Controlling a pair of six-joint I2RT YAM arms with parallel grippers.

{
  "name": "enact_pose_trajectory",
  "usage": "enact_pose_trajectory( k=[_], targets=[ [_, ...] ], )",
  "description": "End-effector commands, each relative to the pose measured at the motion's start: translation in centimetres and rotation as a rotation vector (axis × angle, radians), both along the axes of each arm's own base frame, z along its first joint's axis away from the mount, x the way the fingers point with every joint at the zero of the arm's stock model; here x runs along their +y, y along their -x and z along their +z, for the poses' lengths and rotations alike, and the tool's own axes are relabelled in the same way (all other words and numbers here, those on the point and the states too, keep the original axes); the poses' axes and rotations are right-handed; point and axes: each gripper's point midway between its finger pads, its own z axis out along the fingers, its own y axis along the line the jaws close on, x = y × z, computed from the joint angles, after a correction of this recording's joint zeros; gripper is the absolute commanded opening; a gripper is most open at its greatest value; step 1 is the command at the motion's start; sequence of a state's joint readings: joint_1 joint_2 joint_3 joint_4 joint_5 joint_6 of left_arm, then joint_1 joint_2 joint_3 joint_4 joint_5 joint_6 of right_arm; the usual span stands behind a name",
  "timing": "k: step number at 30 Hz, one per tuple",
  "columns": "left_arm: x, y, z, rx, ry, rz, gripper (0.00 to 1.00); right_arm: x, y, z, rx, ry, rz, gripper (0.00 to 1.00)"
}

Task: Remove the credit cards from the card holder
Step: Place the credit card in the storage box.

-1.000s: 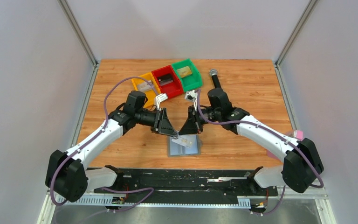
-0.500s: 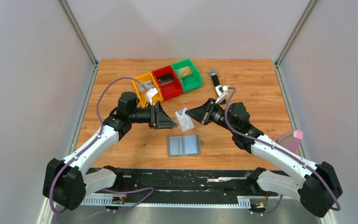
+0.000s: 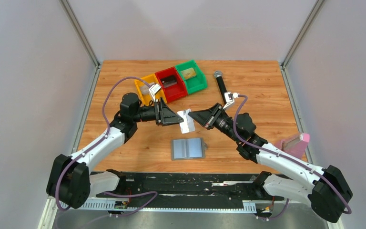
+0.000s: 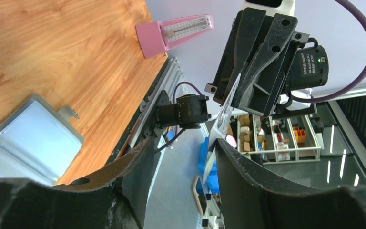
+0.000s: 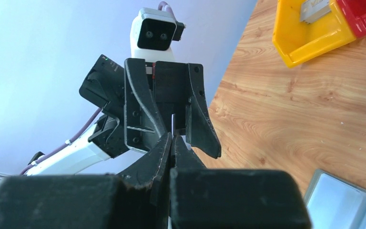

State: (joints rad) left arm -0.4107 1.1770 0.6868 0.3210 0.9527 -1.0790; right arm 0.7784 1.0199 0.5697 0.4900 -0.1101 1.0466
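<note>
The grey-blue card holder (image 3: pixel 188 148) lies open and flat on the wooden table, near the front. Above and behind it my right gripper (image 3: pixel 194 116) is shut on a whitish credit card (image 3: pixel 187 122) and holds it in the air. My left gripper (image 3: pixel 177 118) faces it from the left, open. In the left wrist view the card (image 4: pixel 221 121) stands edge-on between my open fingers, close against the right finger (image 4: pixel 240 167). The right wrist view has the card's thin edge (image 5: pixel 173 121) sticking out of my shut fingertips. The holder's corner (image 4: pixel 28 136) also shows.
Yellow (image 3: pixel 146 89), red (image 3: pixel 170 83) and green (image 3: pixel 190 75) bins stand in a row at the back, each with something in it. A black cylinder-shaped tool (image 3: pixel 220 82) lies right of them. A pink metronome (image 3: pixel 294 142) lies at the right edge.
Both grippers rose from the card holder. The right gripper carried the card up and back; the left gripper let go, opened, moved back, and now brackets the card's free end.
</note>
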Motion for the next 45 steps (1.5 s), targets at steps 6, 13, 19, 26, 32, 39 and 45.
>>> enact_pose_trajectory(
  k=[6, 13, 19, 26, 32, 39, 45],
  targets=[
    [-0.3, 0.3, 1.1, -0.044, 0.055, -0.033, 0.21, 0.7, 1.6, 0.2, -0.068, 0.006, 0.091, 0.04],
    [-0.5, 0.8, 0.3, -0.018, 0.06, -0.093, 0.0, 1.3, 3.6, -0.6, -0.137, 0.068, 0.26, 0.22],
    [-0.4, 1.8, -0.1, -0.019, 0.043, -0.16, 0.0, -0.7, 3.3, -1.0, -0.202, 0.176, 0.29, 0.42],
    [0.0, 3.0, -0.7, -0.032, -0.023, -0.229, 0.0, -1.9, 3.3, -0.5, -0.28, 0.31, 0.425, 0.54],
    [-1.4, 5.3, -0.3, -0.066, -0.041, -0.34, 0.0, -1.2, 3.2, -0.9, -0.273, 0.387, 0.592, 0.53],
    [-2.5, 6.4, -0.5, -0.072, -0.058, -0.401, 0.0, -0.4, 3.8, -2.3, -0.235, 0.393, 0.76, 0.51],
    [-2.6, 6.4, -0.6, -0.076, -0.058, -0.414, 0.0, -0.2, 5.3, -3.2, -0.236, 0.38, 0.832, 0.44]
  ],
)
